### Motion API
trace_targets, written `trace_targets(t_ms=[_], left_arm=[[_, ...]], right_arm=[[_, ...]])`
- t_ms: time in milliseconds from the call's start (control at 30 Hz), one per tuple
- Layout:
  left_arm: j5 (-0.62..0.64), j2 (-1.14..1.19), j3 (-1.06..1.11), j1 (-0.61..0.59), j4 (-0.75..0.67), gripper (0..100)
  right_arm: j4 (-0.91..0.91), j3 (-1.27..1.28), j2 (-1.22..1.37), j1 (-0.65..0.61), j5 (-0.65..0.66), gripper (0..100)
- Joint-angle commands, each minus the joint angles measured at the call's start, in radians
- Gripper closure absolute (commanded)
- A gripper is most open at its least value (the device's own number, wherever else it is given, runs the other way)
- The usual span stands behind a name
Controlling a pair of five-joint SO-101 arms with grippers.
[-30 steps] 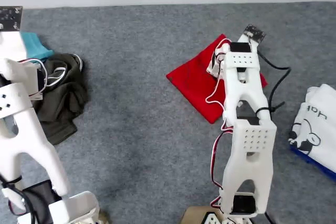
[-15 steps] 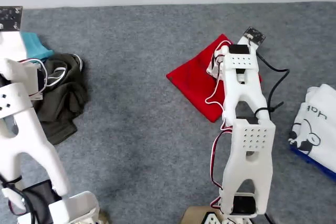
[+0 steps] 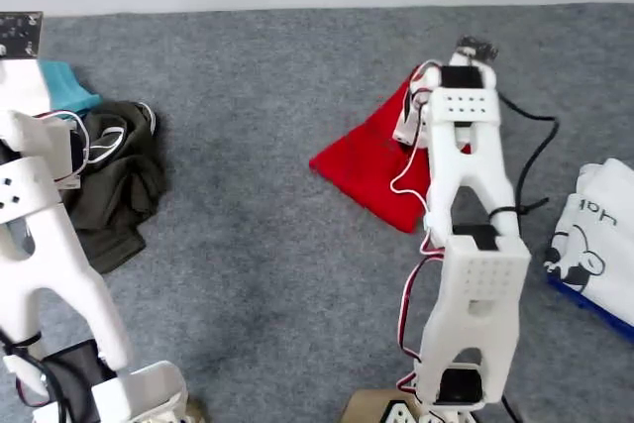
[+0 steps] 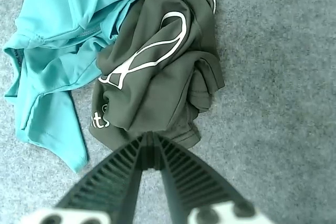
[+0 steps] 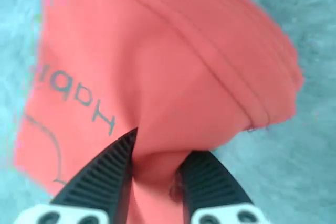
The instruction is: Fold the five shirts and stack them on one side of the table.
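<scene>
Right claw (image 5: 163, 150) clenched on red shirt (image 5: 157, 51); left claw (image 4: 150, 139) fully closed.

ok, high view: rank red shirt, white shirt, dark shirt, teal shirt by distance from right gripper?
1. red shirt, held in the right gripper
2. white shirt, right edge
3. dark shirt, left side
4. teal shirt, far left corner

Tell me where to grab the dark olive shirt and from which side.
Pinch the dark olive shirt at its bunched edge on the side facing open grey carpet, coming straight down. Raised folds stand there, while its other side lies against the teal shirt, which a grip might catch.
</scene>
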Motion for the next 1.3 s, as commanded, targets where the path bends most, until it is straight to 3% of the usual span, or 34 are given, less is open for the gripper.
trace_targets(t_ms=[0,333,1267], left_arm=[[-0.009,-0.040,-0.004,0.000,-0.008,99],[-0.005,-0.041,-0.007,-0.002,-0.006,99],[-0.006,-0.032,-0.004,0.000,-0.008,99]], right_arm=[[0.093,-0.018,-0.147,0.045,0.157,98.9],[0.156,-0.018,-0.325,0.309,0.529,98.9],[0.228,-0.018,-0.555,0.714,0.824,98.9]])
